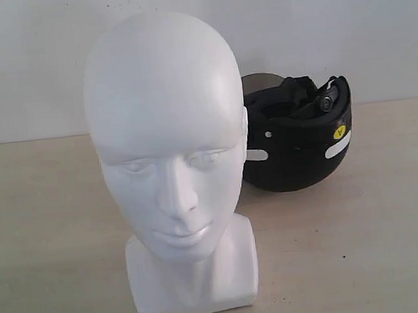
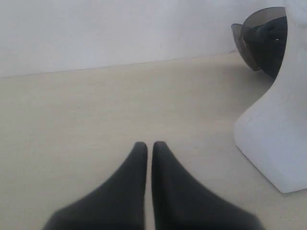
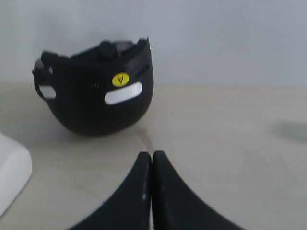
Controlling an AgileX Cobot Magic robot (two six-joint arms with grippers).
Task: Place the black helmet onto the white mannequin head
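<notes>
**Helmet upturned behind the upright head**

The white mannequin head (image 1: 166,131), glossy and bald, stands upright on its squarish base on the table (image 1: 39,239). Behind it, nearer the table's back edge, the matte black helmet (image 1: 297,152) rests shell-down with its opening upward. Its yellow and white stickers show, and the head partly hides its smoky visor.

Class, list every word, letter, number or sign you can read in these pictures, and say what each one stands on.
"V": a single dark mark, perhaps an upside-down letter, too blurred to be sure, on the round yellow sticker on the black helmet.
No print can be read on the white oblong stickers on the helmet.
There is no text on the white mannequin head.
</notes>
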